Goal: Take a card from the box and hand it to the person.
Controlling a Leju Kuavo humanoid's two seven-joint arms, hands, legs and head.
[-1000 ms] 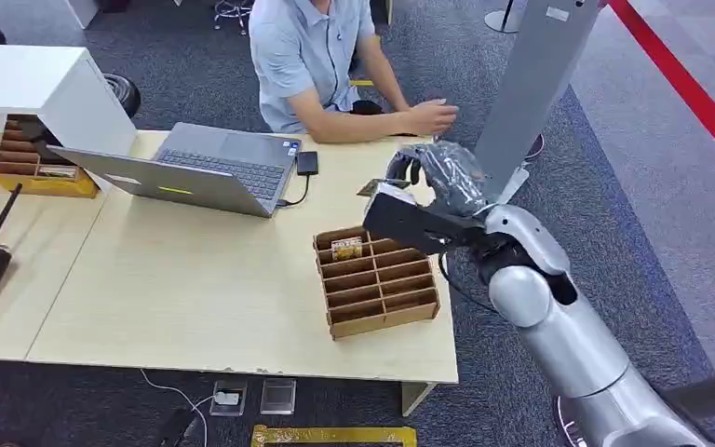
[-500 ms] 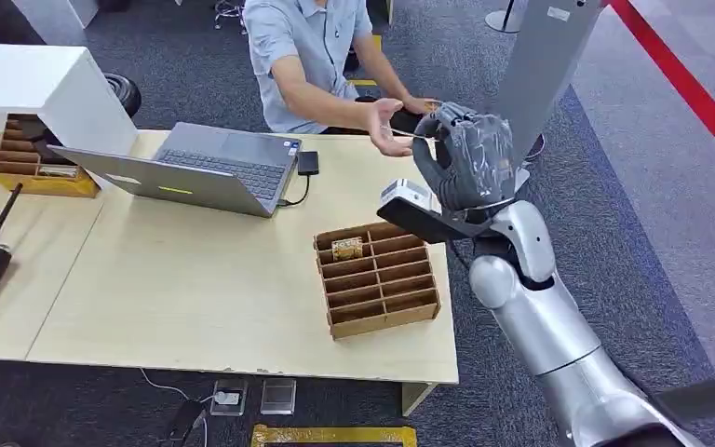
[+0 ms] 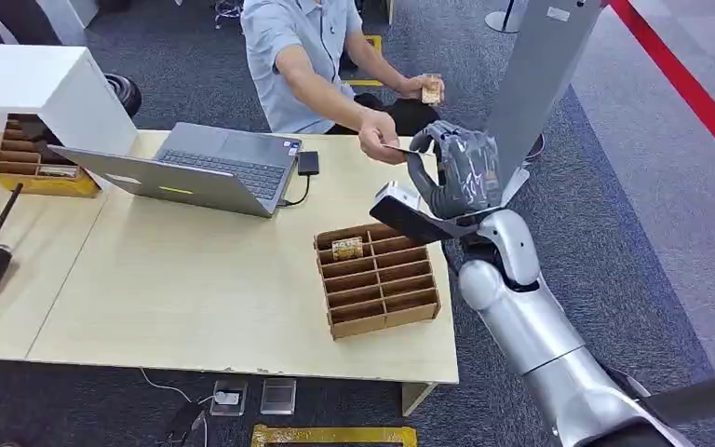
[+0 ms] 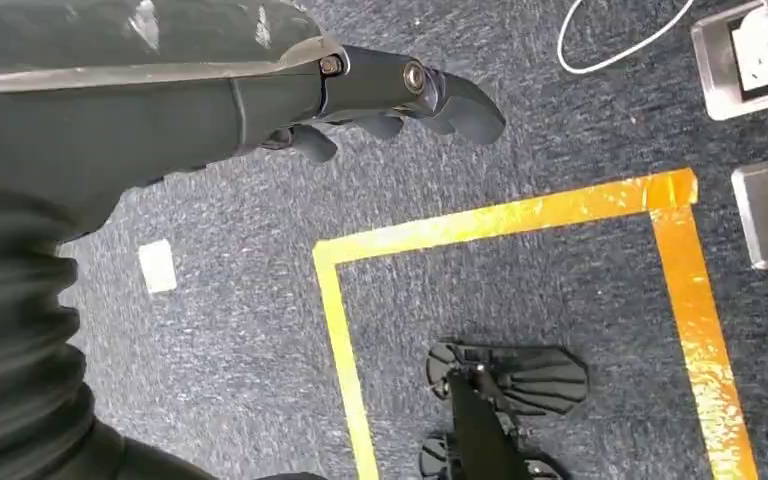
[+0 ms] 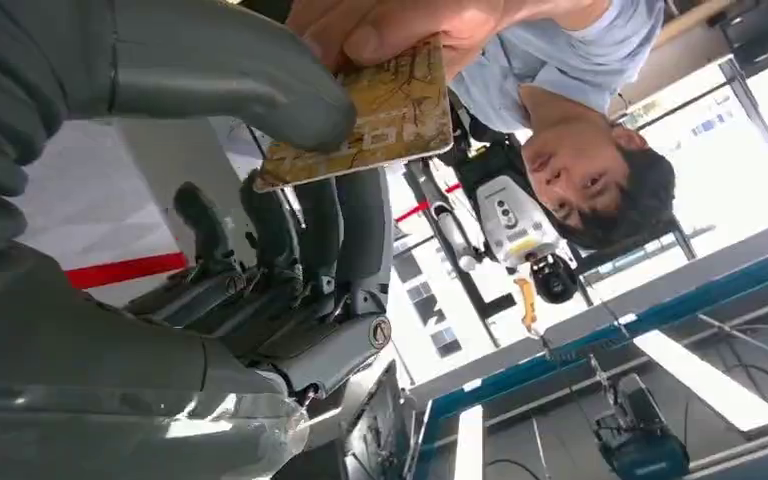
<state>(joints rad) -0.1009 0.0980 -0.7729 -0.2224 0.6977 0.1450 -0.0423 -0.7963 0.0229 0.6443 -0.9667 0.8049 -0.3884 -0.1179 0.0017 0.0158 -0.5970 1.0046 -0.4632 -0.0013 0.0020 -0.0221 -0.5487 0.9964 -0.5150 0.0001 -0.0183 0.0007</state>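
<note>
Over the table's (image 3: 195, 279) far edge the right hand (image 3: 456, 172) pinches a card (image 5: 370, 115) that the person's hand (image 3: 375, 142) grips too, while the left hand (image 4: 360, 95) hangs with loosely curled, empty fingers.

Glossy card (image 5: 380, 110), wooden box (image 3: 377, 278)

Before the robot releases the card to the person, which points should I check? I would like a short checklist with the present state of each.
1. Right hand holds the card: ok, thumb and a finger pinch it.
2. Person's hand grips the card: ok, fingers are on its far edge.
3. Card is above the table, not the floor: cannot tell.
4. Left hand is out of the way: ok, it hangs over the carpet, holding nothing.
5. Box stands apart from the right arm: ok.
</note>
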